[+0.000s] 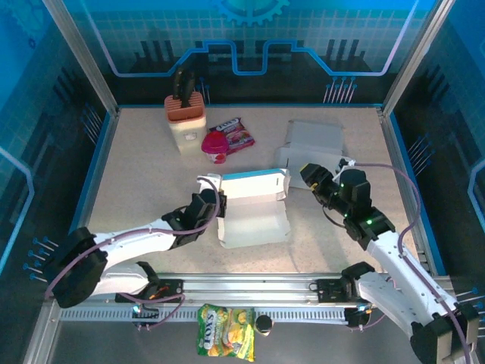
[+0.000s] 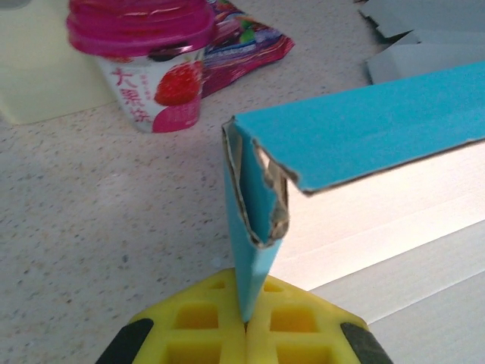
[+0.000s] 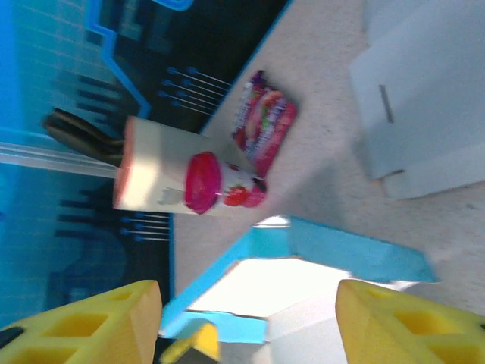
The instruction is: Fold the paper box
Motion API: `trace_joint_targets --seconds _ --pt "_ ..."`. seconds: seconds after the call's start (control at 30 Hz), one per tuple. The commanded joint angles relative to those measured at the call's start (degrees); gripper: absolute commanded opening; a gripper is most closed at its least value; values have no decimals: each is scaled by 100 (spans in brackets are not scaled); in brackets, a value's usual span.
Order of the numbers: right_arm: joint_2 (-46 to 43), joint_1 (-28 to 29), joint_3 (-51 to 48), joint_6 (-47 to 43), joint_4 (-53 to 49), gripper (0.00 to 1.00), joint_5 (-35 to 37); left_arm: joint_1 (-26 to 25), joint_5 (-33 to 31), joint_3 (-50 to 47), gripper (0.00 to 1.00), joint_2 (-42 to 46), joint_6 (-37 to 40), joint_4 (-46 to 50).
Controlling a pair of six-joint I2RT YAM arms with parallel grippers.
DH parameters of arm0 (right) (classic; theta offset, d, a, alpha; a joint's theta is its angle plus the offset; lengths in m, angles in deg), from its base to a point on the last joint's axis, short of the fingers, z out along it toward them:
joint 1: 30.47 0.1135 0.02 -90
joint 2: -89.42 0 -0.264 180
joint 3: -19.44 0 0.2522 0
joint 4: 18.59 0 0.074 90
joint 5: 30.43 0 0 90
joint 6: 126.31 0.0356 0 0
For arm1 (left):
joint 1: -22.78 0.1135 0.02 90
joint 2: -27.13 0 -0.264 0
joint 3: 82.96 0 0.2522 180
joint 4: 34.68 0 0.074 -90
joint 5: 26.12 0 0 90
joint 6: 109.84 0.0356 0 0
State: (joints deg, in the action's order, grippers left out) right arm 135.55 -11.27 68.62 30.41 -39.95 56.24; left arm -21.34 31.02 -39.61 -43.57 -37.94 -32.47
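Note:
The paper box [image 1: 254, 208] lies open in the middle of the table, white inside, with its back wall and left side flap standing up. My left gripper [image 1: 214, 199] is at the box's left rear corner. In the left wrist view its yellow fingers [image 2: 197, 330] are shut on the lower tip of the upright blue side flap [image 2: 254, 227], next to a torn corner. My right gripper [image 1: 307, 178] hovers at the box's right rear corner. It is open [image 3: 250, 326], with the box [image 3: 280, 280] seen between its fingers and untouched.
A pink-lidded yoghurt cup [image 1: 215, 146], a snack packet [image 1: 235, 133] and a beige holder with an orange top [image 1: 186, 117] stand behind the box. Flat white cardboard pieces [image 1: 314, 140] lie at the back right. A yellow snack bag [image 1: 225, 331] rests on the front rail.

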Motion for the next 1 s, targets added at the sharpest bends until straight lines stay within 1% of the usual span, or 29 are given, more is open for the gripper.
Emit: trace_joint_targets --seconds 0.0,0.07,0.1,0.2,0.27,0.33,0.5,0.57,0.63,0.77,0.97 --pt "307 -231 281 -1140 -637 62 -802 243 513 -137 0 212 -118 490" --pt "665 -318 311 -1564 -588 66 -995 364 731 -128 0 245 -117 574" --pt "815 -364 321 -1686 -600 66 -1047 422 847 -136 0 262 -117 580" --pt "1046 -489 102 -2129 -14 50 -1528 697 1376 -251 0 373 -212 435" --pt "1119 -572 57 -2520 236 45 -1831 920 1816 -345 0 500 -259 278" --pt "1189 -634 137 -2872 107 40 -1882 1121 2233 -399 0 628 -274 127" --pt "1469 -759 227 -3279 555 41 -2564 1734 3500 -499 0 871 -396 -368" --pt "1554 -762 290 -3394 748 41 -2851 2001 4137 -491 0 898 -435 -545" --pt "1549 -761 379 -3495 841 43 -3063 2160 4523 -454 0 886 -462 -587" --pt "1469 -757 516 -3727 913 50 -3361 2342 4894 -353 0 861 -426 -499" --pt "1529 -764 746 -4231 618 52 -3458 2503 5195 -176 0 832 -312 -223"
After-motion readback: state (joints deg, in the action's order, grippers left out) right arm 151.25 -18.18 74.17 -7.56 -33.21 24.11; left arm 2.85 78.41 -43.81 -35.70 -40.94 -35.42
